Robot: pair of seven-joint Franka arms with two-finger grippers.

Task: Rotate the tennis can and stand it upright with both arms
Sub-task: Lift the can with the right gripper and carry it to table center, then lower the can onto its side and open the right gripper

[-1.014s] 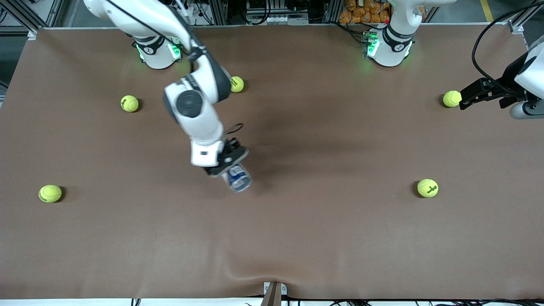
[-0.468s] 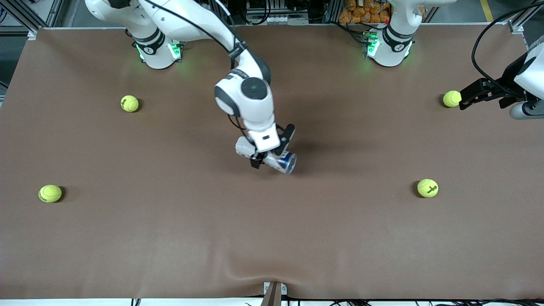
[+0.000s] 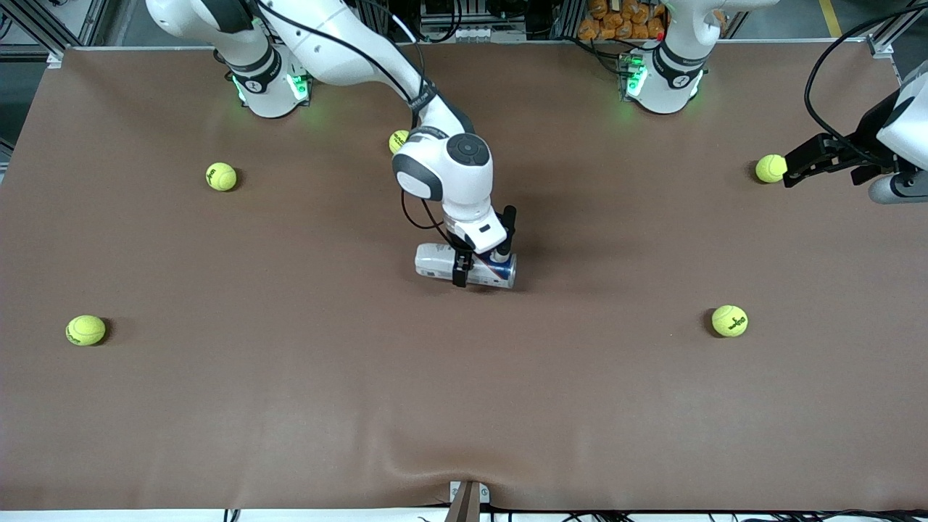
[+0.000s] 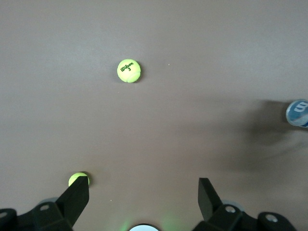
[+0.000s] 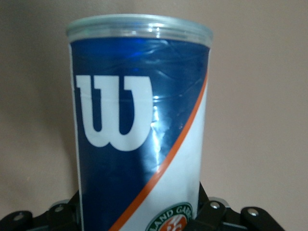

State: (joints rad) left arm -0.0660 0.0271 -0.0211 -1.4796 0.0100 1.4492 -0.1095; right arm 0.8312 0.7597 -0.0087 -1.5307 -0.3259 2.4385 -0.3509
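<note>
The tennis can (image 3: 435, 262), white and navy with a "W", lies level, low at the table's middle; I cannot tell if it touches the mat. Its blue end points toward the left arm's end of the table. My right gripper (image 3: 480, 264) is opening around the can near that end. In the right wrist view the can (image 5: 139, 120) fills the frame between the fingers of the right gripper (image 5: 139, 214). My left gripper (image 3: 788, 172) waits, open and empty, at the left arm's end, beside a tennis ball (image 3: 770, 168). In the left wrist view the left gripper (image 4: 142, 195) is spread wide, and the can's end (image 4: 297, 112) shows far off.
Tennis balls lie on the brown mat (image 3: 580, 399): one (image 3: 221, 176) and one (image 3: 85, 330) toward the right arm's end, two (image 3: 729, 320) toward the left arm's end, one (image 3: 397, 141) partly hidden by the right arm. The left wrist view shows two balls (image 4: 129, 70) (image 4: 77, 179).
My right gripper has carried the can toward the left arm's end and turned it from pointing at the camera to lying level along the table. The left arm has not moved.
</note>
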